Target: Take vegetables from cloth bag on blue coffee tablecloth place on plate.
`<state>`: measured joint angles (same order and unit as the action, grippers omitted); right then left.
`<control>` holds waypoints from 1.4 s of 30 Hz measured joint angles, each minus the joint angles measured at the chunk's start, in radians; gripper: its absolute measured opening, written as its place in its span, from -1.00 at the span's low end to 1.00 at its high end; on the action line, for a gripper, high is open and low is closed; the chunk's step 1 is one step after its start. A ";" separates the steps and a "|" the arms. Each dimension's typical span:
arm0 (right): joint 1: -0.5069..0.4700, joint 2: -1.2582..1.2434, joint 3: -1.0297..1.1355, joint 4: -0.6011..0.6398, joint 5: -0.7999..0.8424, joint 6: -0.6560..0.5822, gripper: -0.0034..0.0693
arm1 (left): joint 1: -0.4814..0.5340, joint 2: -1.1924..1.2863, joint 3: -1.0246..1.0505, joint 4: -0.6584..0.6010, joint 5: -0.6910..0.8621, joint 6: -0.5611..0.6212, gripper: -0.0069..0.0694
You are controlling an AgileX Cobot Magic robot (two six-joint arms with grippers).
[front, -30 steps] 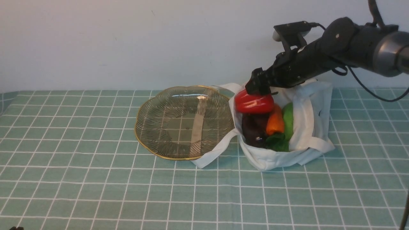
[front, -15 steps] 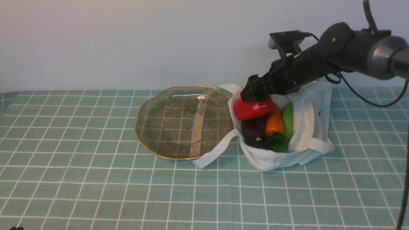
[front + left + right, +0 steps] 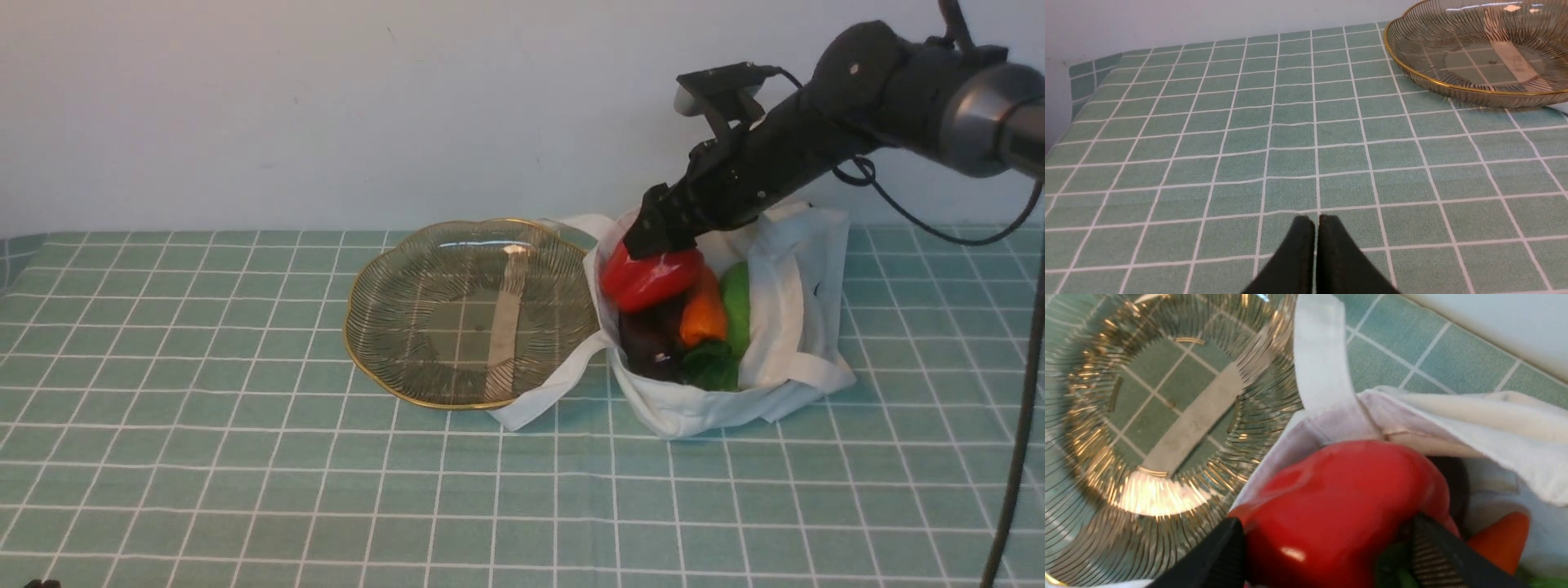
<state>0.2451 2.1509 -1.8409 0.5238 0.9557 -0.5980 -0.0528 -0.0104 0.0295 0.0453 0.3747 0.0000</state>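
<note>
Right up close, the left gripper [image 3: 1316,222] shows only its 2 black fingertips, pressed together with nothing between them, low over the blue coffee tablecloth [image 3: 245,457]; the rest of that arm is cut off. Further back sits 1 plate [image 3: 457,404], with a white strap [image 3: 547,392] of the cloth bag [image 3: 710,412] running against its near right rim. The bag lies just beside the plate, its front wall hiding the lower parts of what it holds. The right gripper [image 3: 657,237] reaches into the bag's mouth, its 2 fingers [image 3: 1224,555] spread wide and clamped on either side of the 1 red pepper [image 3: 649,278], covering its top. Beneath the pepper are a dark purple eggplant [image 3: 649,343], 1 or more I cannot tell, 1 orange piece [image 3: 702,314], 1 light green piece [image 3: 737,302] and 1 dark green leafy bit [image 3: 710,363].
</note>
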 joint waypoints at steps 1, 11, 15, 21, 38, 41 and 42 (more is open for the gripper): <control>0.000 0.001 -0.012 -0.004 0.015 0.006 0.36 | 0.000 0.000 0.000 0.000 0.000 0.000 -0.83; 0.003 0.000 -0.195 -0.012 0.155 0.086 0.36 | 0.000 0.000 0.000 0.000 0.000 0.000 -0.83; 0.036 0.000 -0.234 0.079 0.167 0.091 0.36 | 0.000 0.000 0.000 0.000 0.000 0.000 -0.83; 0.159 0.037 -0.236 0.179 0.053 0.039 0.36 | 0.000 0.000 0.000 0.000 0.000 0.000 -0.83; 0.195 0.123 -0.236 0.129 -0.104 0.026 0.99 | 0.000 0.000 0.000 0.000 0.000 0.000 -0.83; 0.155 0.053 -0.269 0.071 0.024 0.044 0.97 | 0.000 0.000 0.000 0.000 0.000 0.006 -0.83; 0.142 0.026 -0.290 0.046 0.076 0.062 0.93 | 0.000 0.000 0.000 0.000 0.000 0.006 -0.83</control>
<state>0.3868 2.1771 -2.1312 0.5702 1.0313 -0.5365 -0.0528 -0.0104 0.0295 0.0453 0.3747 0.0059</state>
